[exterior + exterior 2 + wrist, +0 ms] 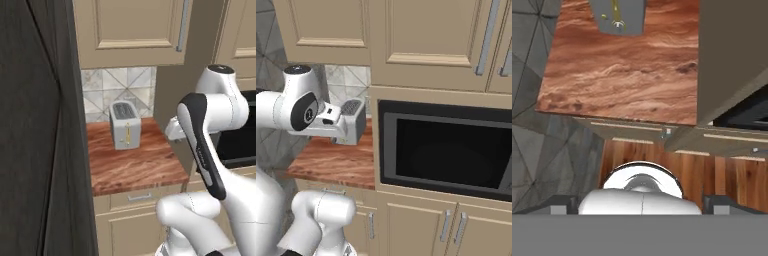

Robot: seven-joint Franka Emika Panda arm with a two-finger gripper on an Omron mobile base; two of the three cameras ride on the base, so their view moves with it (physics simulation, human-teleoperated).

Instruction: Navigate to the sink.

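Beige cabinets [421, 30] tower over a built-in black oven [448, 150] at right. Left of it, a wood-grain bench [132, 165] carries a silver toaster [125, 125] near the tiled wall. The end effector is open.

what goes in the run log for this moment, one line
phase: navigating | facing: toaster on wood counter, built-in oven to its right | sink: not reached | arm: folded above base | gripper: fingers barely visible, holding nothing apparent
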